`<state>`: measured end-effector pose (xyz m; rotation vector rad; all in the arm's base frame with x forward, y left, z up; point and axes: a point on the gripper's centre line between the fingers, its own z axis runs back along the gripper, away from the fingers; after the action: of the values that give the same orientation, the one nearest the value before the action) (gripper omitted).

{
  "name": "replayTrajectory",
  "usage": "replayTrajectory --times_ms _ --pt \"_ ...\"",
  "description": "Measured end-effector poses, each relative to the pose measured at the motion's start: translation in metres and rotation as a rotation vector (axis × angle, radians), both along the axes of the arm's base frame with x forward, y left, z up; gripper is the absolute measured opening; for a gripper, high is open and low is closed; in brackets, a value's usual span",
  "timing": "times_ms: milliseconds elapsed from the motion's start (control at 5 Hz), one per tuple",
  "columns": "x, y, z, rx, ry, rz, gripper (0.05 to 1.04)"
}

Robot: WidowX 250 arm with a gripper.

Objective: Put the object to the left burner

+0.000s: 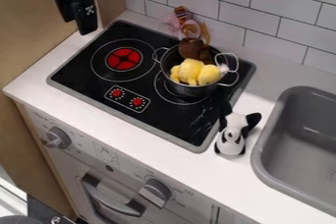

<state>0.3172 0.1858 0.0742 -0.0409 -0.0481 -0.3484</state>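
Hanging tool [77, 9]: far left; open or closed, can't tell.
Pot [195, 91]: right burner [172, 99], holding yellow toy [190, 72], apparently soft.
Counter [187, 171]: black-and-white toy [231, 138], beside stove [198, 148].

Yellow toy [192, 72]; inside metal pot [187, 89]

Lighting: even, moderate, indoor; source not identifiable. Brightest surface: smooth white countertop [131, 137]. Dimmer: vertical pale-grey toy oven front [125, 169]. Glare: faint pale streaks on flat, glossy black rectangular cooktop [78, 70], lower right; small highlights on round silver metal pot [190, 91]. Shading: darker inner walls, moulded grey sink [260, 154].
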Motion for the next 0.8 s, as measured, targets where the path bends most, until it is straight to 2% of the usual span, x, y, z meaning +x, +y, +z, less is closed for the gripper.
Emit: replayTrajectory --times_ms 200,400,600,800 --pt "-0.003 -0.004 -0.014 -0.028 0.034 0.007 0.997" --pt "0.001 -0.02 -0.014 -0.063 0.015 0.056 0.997" --pt "0.012 -0.035 -0.006 -0.099 -0.054 0.101 0.997" --pt "0.021 -0.05 -0.008 -0.185 -0.135 0.148 0.997"
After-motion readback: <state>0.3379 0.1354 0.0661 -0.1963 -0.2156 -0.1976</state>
